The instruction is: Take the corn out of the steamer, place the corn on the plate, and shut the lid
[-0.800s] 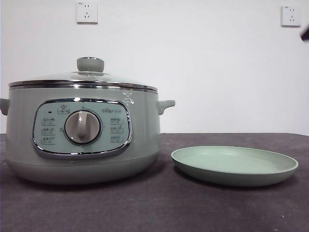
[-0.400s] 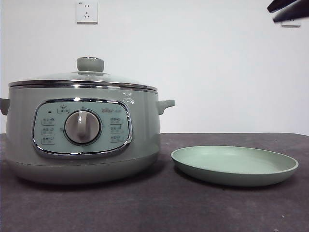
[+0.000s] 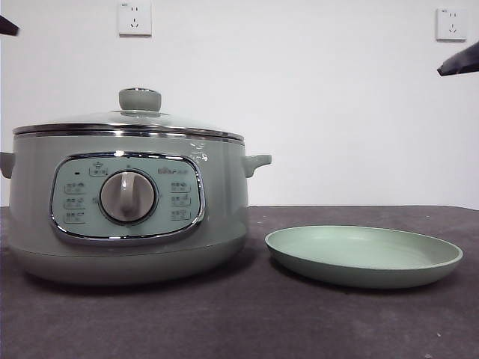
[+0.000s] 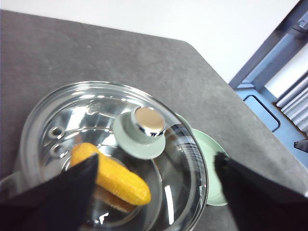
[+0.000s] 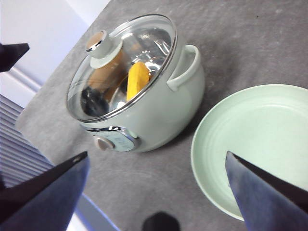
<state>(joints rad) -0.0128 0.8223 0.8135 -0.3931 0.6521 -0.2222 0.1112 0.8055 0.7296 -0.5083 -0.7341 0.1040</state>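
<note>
The pale green steamer (image 3: 127, 202) stands on the table at the left with the glass lid (image 3: 127, 120) closed on it. The lid's knob (image 4: 142, 130) shows in the left wrist view. The yellow corn (image 4: 113, 175) lies inside the pot under the glass; it also shows in the right wrist view (image 5: 136, 79). The plate (image 3: 363, 254) sits empty to the right of the pot (image 5: 255, 144). My left gripper (image 4: 154, 192) is open, high above the lid. My right gripper (image 5: 156, 192) is open, high above the table at the far right.
Dark grey table (image 3: 247, 321) with a white wall and two sockets behind. Black arm tips show at the top left (image 3: 7, 26) and right edge (image 3: 460, 61) of the front view.
The black arm tip at the upper right has moved lower along the right edge. A second black tip has appeared at the top left corner. Pot, lid and plate have not moved.
</note>
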